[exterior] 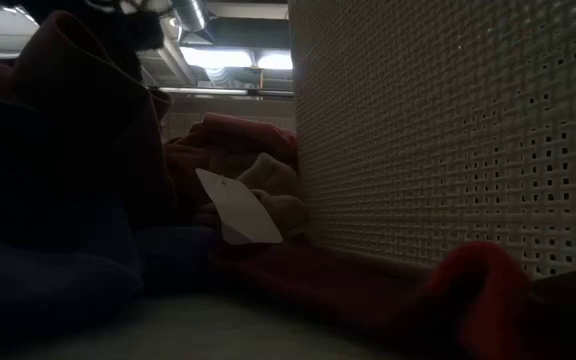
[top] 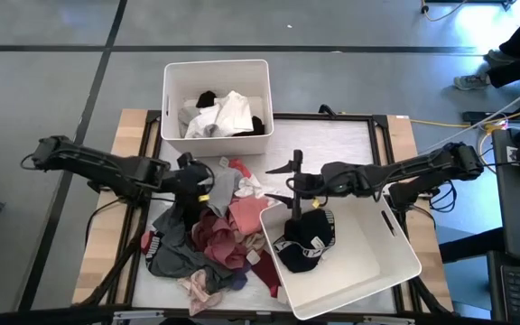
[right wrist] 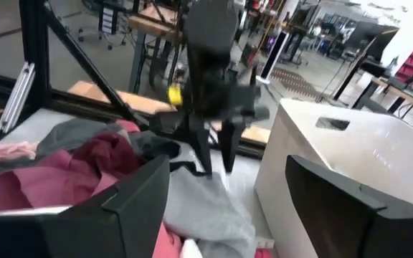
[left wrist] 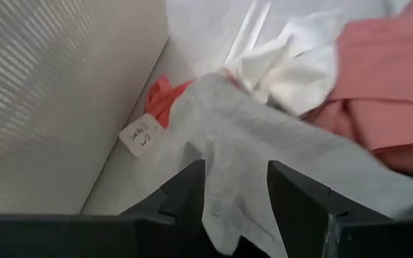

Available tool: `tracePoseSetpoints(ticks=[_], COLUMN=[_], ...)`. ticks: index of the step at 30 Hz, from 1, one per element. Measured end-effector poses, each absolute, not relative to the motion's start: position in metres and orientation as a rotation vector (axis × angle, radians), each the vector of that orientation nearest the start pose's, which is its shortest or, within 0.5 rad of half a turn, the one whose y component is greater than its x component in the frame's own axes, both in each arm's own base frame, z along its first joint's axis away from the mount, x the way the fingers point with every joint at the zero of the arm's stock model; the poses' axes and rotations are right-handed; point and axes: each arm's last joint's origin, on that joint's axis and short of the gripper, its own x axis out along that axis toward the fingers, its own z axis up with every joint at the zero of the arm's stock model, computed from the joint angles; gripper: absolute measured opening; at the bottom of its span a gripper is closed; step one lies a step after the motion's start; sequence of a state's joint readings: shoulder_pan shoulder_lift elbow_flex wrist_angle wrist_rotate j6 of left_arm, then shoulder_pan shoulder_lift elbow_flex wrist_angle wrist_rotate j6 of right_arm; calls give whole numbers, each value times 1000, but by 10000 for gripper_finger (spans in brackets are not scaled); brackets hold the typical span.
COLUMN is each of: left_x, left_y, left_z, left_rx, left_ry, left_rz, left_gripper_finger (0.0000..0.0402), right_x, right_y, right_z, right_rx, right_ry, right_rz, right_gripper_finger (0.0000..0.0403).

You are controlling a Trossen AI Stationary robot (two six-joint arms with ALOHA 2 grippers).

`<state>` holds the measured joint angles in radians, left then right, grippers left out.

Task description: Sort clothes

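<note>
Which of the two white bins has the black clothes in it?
The near bin, set at an angle on the table's right under the right arm, holds only a black garment. The far bin holds mostly white and grey pieces.

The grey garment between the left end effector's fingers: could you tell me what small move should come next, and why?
Probably lower the left end effector and close it on the grey garment. The grey garment lies between its fingers and drapes over the pile, so the open fingers must grip it before raising it for sorting. The right end effector waits open by the near bin.
</note>
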<state>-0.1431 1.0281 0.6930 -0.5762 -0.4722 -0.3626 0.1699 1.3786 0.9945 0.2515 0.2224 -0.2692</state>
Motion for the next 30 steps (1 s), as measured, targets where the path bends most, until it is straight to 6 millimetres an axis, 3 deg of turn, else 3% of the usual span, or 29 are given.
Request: tracePoseSetpoints(ticks=[13,17,22,30], left_x=[220,224,223,215], left_y=[-9,-9,-10,-9], left_z=[203,197,197,216], left_rx=[16,53,118,202], left_ry=[927,959,972,921], left_rz=[393,381,346,389], left_gripper_finger=[138,102,14,4], right_x=[319,322,323,323], right_y=[48,49,48,47], right_z=[303,300,301,299], right_rx=[-301,-305,-324,-332], right_ry=[161,165,148,169], right_rz=[-34,-33,-47,-94], right_gripper_finger=[280,280,280,280])
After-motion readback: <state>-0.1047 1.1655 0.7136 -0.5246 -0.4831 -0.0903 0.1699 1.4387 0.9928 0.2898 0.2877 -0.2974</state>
